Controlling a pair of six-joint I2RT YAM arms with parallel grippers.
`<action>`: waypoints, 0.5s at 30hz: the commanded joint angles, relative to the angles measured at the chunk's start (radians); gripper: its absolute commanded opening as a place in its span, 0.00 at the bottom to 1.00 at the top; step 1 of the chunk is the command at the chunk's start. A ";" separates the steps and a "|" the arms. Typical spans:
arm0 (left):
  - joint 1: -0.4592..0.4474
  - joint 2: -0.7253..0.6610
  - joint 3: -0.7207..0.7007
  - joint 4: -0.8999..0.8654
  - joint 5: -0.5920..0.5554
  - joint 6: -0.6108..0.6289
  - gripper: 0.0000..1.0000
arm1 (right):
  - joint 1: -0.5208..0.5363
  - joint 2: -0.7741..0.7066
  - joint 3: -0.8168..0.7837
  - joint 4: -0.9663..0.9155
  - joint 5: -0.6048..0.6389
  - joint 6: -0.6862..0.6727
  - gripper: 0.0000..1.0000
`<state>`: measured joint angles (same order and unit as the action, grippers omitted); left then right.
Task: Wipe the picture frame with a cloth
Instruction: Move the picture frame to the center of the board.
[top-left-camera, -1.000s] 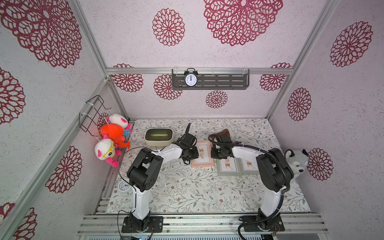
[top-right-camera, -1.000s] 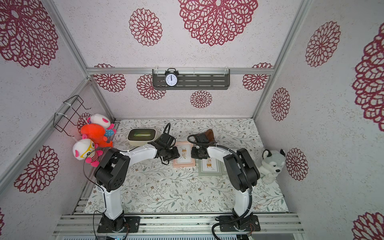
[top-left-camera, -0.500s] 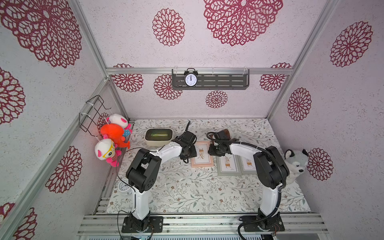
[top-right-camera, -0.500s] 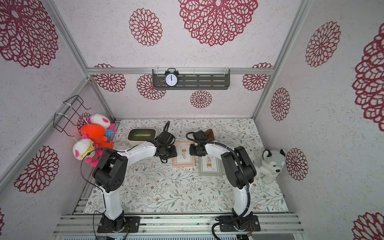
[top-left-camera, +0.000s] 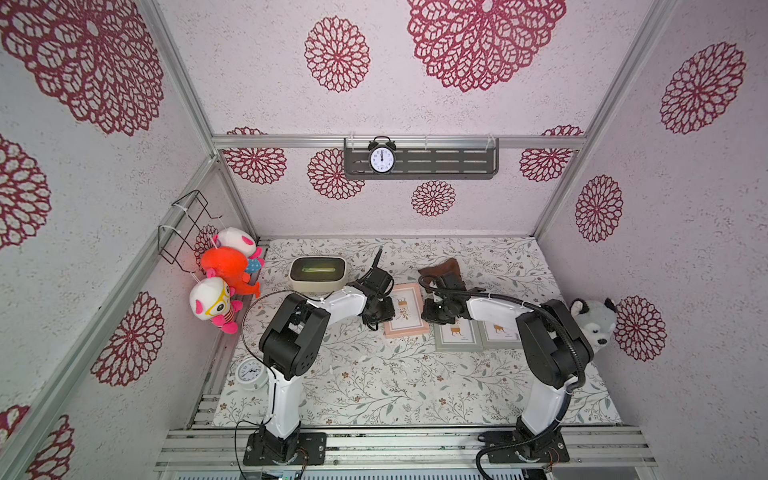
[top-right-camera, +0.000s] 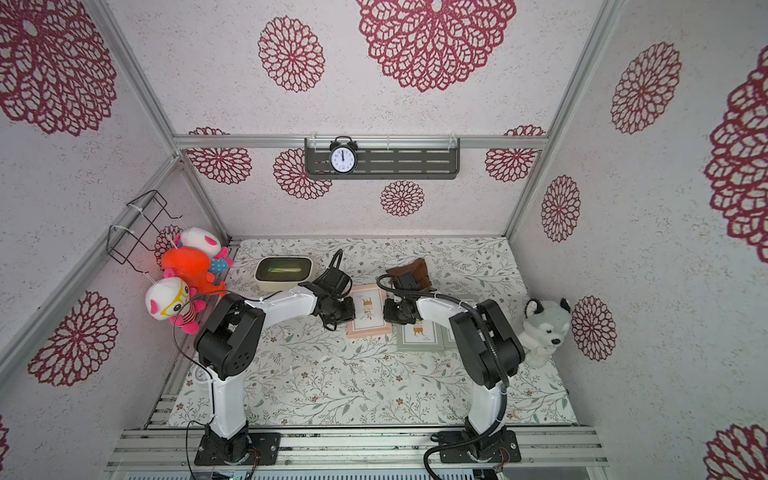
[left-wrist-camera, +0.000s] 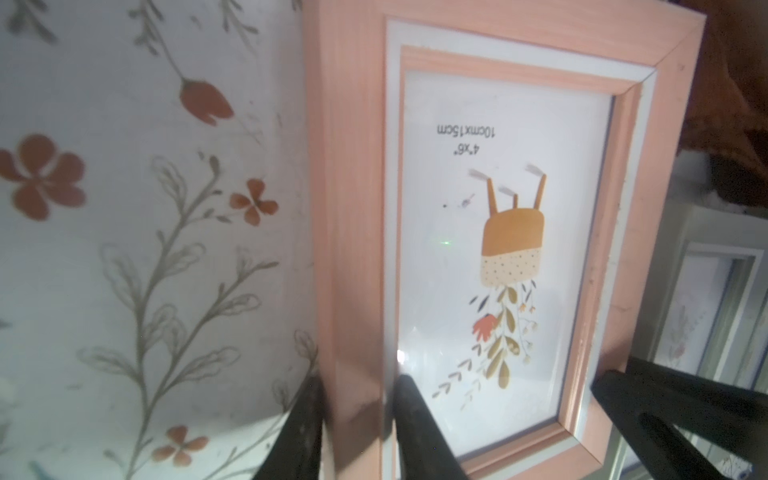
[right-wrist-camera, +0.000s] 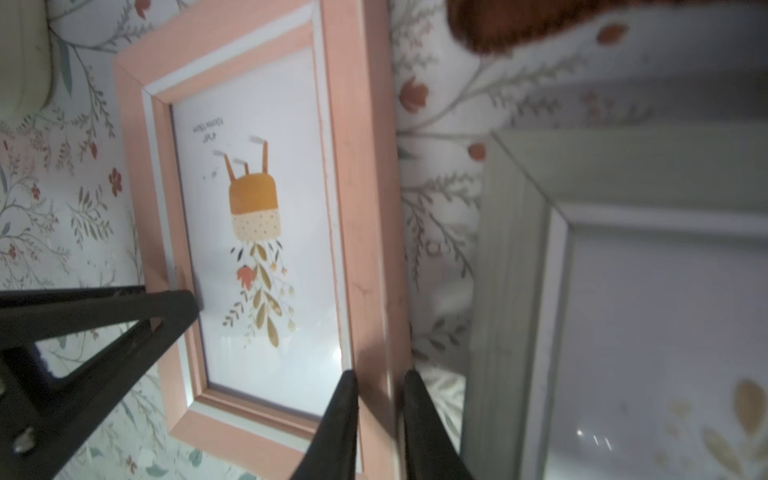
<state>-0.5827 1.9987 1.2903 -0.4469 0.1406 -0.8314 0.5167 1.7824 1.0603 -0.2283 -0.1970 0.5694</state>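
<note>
No wiping yet: the left gripper (left-wrist-camera: 358, 386) and right gripper (right-wrist-camera: 380, 376) each clamp a side rail of the pink frame (top-left-camera: 405, 309) between them, the cloth (top-left-camera: 440, 268) lying ungrasped just beyond the right gripper

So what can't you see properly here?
- cloth: both top views, the right arm covers its near edge; right wrist view, blurred and cut off by the edge.
- grey frames: both top views, the right arm hides their far ends.
- white clock: in a top view, the left arm hides most of it.
- pink frame: its small writing is blurred in the right wrist view.
- cream box: something green inside, too small to tell.
</note>
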 joint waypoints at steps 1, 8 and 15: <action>-0.046 -0.025 -0.040 0.011 0.065 -0.020 0.28 | 0.008 -0.087 -0.048 0.004 0.011 0.043 0.21; -0.072 -0.026 -0.049 -0.006 0.067 -0.008 0.25 | 0.013 -0.153 -0.156 0.035 0.002 0.107 0.20; -0.077 -0.062 -0.043 -0.059 0.028 0.023 0.28 | 0.017 -0.255 -0.184 0.010 0.049 0.131 0.31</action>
<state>-0.6384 1.9770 1.2625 -0.4446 0.1623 -0.8303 0.5282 1.5932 0.8612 -0.1997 -0.1829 0.6781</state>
